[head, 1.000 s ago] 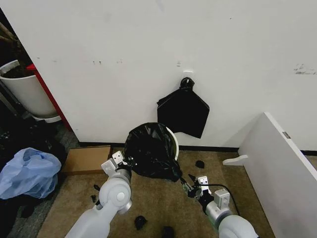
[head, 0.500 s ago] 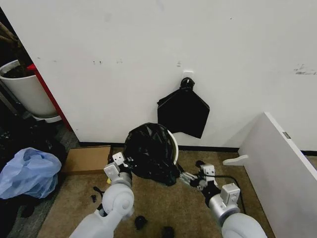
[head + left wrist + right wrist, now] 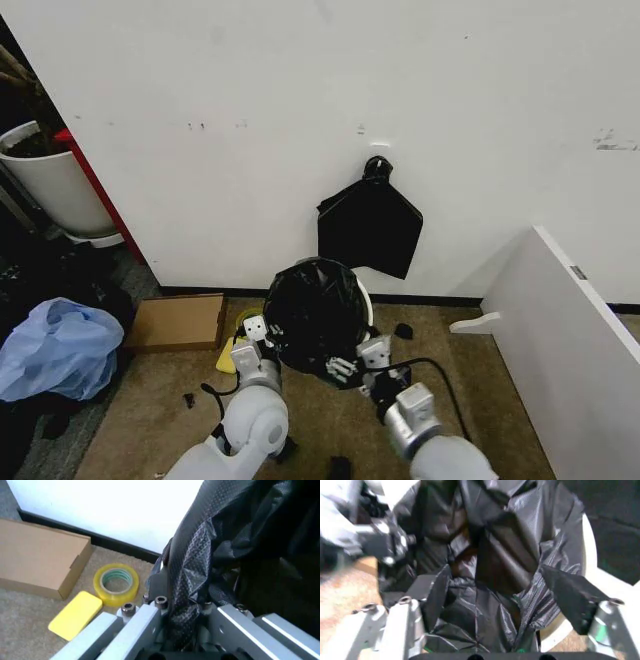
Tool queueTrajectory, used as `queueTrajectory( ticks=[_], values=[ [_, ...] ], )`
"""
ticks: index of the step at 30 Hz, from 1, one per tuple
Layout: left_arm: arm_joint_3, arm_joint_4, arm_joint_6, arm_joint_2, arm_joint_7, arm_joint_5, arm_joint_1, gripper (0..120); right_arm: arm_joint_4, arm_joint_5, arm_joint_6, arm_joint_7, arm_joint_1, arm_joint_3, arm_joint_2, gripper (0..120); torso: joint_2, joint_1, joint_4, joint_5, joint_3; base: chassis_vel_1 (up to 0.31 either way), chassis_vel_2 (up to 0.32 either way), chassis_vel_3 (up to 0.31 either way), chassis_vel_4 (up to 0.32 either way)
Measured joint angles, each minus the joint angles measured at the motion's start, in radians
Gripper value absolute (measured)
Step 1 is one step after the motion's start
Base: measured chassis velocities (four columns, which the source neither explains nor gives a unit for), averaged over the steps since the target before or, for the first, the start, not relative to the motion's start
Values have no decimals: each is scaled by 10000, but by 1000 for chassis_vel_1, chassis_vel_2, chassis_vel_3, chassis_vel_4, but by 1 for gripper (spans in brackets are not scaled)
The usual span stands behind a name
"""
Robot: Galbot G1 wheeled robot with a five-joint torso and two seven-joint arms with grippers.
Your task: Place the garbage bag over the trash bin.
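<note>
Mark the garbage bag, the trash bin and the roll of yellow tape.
garbage bag (image 3: 315, 315), head view, wrinkled top.
trash bin (image 3: 587, 551), right wrist view, bare white rim.
roll of yellow tape (image 3: 116, 583), left wrist view, upper face.

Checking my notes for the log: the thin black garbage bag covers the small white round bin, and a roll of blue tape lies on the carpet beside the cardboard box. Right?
Not quite: the tape roll is yellow, as the left wrist view shows. The rest stands: the thin black garbage bag covers the small white round bin, beside the cardboard box.

Even bright light, blurred right wrist view
</note>
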Motion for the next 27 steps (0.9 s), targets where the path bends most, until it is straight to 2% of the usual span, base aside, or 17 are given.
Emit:
queueTrajectory(
  ticks=[2, 8, 17, 22, 23, 27],
  values=[
    [16, -3, 34, 8, -3, 46, 0, 0, -74, 12, -75, 83, 119, -80, 21, 67, 0, 0, 0, 0, 0, 0, 0, 0, 0],
    [177, 89, 108, -28, -42, 278, -172, 0, -513, 232, -1221, 1066, 1165, -647, 241, 66, 0, 0, 1, 0, 0, 0, 0, 0, 0],
    [210, 156, 102, -58, -72, 327, -237, 0, -900, 90, -1929, 1717, 1658, -891, 374, 63, 0, 0, 1, 0, 0, 0, 0, 0, 0],
    [206, 227, 52, -131, -72, 286, -247, 0, -1119, -158, -2197, 1891, 1858, -1006, 395, 45, 0, 0, 1, -1, 0, 0, 0, 0, 0],
    [205, 236, 24, -152, -71, 278, -257, 0, -1191, -259, -2310, 1973, 1915, -1038, 399, 39, 0, 0, 0, 1, 0, 0, 0, 0, 0],
    [206, 272, -60, -174, -76, 119, -288, 0, -1290, -398, -2517, 2074, 1946, -1094, 390, 27, 0, 0, 2, 1, 1, 0, 0, 0, 0]
  ],
)
